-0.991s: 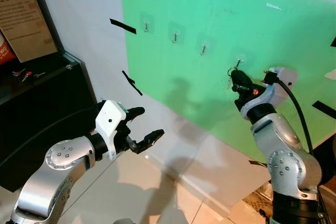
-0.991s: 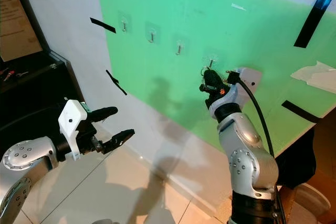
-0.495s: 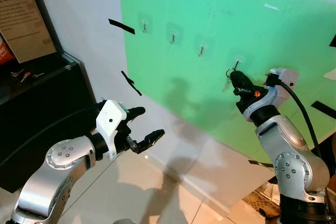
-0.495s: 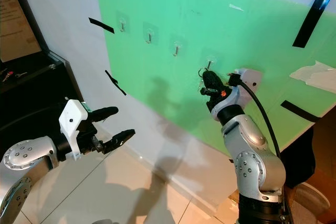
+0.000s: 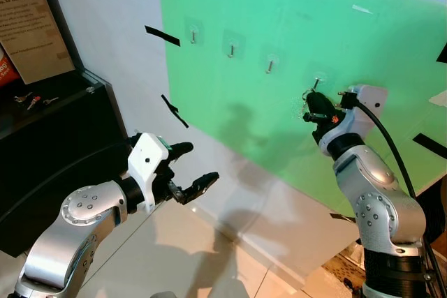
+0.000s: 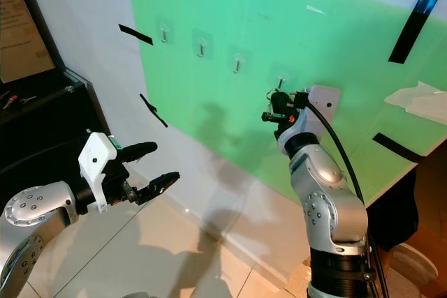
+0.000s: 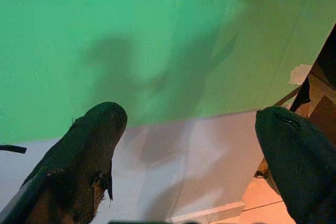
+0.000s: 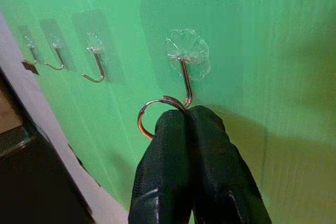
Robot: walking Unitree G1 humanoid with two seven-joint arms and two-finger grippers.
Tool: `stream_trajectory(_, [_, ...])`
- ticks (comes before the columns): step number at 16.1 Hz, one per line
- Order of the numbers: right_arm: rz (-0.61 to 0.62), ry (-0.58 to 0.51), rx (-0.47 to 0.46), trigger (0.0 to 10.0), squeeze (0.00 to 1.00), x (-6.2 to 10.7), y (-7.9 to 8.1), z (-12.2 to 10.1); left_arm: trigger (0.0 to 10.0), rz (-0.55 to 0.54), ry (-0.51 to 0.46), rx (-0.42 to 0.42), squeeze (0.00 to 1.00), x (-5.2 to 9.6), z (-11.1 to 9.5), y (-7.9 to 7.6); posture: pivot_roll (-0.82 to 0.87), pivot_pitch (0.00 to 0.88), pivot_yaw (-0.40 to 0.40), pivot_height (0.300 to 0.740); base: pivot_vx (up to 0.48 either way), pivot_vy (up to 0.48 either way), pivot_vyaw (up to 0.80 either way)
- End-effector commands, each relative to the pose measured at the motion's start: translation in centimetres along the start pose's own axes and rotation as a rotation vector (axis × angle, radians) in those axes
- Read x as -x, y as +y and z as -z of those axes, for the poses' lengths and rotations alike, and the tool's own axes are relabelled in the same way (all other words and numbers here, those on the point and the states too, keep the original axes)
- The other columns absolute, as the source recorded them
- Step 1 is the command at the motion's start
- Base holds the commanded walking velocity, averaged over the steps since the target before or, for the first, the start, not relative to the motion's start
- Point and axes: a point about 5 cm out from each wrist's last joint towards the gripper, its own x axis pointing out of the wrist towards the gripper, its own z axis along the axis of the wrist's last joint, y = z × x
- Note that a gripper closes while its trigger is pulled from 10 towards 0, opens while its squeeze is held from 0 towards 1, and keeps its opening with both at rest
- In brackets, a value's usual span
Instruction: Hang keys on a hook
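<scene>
Four small metal hooks are stuck in a row on the green wall panel (image 5: 279,26). My right gripper (image 5: 313,107) is at the rightmost hook (image 8: 186,78), shut on a metal key ring (image 8: 151,109). The ring's top edge touches the bottom curl of that hook; I cannot tell if it is threaded over it. The keys themselves are partly hidden behind the fingers (image 8: 181,150). My left gripper (image 5: 200,162) is held out low toward the wall, open, with nothing between its fingers (image 7: 89,150).
The other three hooks (image 5: 231,49) are bare. A black cabinet (image 5: 63,137) stands at the left with spare keys (image 5: 31,100) on top and a cardboard sign (image 5: 28,19) leaning behind. Black tape strips (image 5: 163,34) mark the wall. The floor is pale tile (image 5: 209,256).
My right wrist has turned and shifted a little while its gripper stayed at the rightmost hook with the ring. The left arm has not moved.
</scene>
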Motion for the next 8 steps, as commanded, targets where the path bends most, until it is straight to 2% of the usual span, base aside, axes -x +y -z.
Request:
stream_trajectory(1, [0.025, 0.057, 0.001, 10.0, 0.43, 0.0, -0.4, 1.1, 10.0, -0.007, -0.024, -0.006, 0.00, -0.2, -0.5, 0.1, 0.07, 0.000, -0.052, 0.740, 0.000, 0.000, 0.00])
stream_trajectory(2, [0.030, 0.044, 0.002, 10.0, 1.00, 0.0, -0.5, 1.0, 10.0, -0.008, -0.050, 0.005, 0.00, -0.2, -0.8, 0.2, 0.07, 0.000, -0.052, 0.740, 0.000, 0.000, 0.00])
stream_trajectory(5, [0.014, 0.007, -0.017, 10.0, 1.00, 0.3, -0.6, 0.8, 10.0, 0.021, -0.110, 0.035, 0.00, -0.5, -1.9, -0.1, 0.07, 0.000, -0.047, 0.740, 0.000, 0.000, 0.00])
stream_trajectory(8, [-0.015, -0.021, -0.037, 10.0, 1.00, 0.8, -0.8, 0.5, 10.0, 0.044, -0.106, 0.043, 0.00, -0.5, -1.8, -0.4, 0.06, 0.000, -0.043, 0.740, 0.000, 0.000, 0.00])
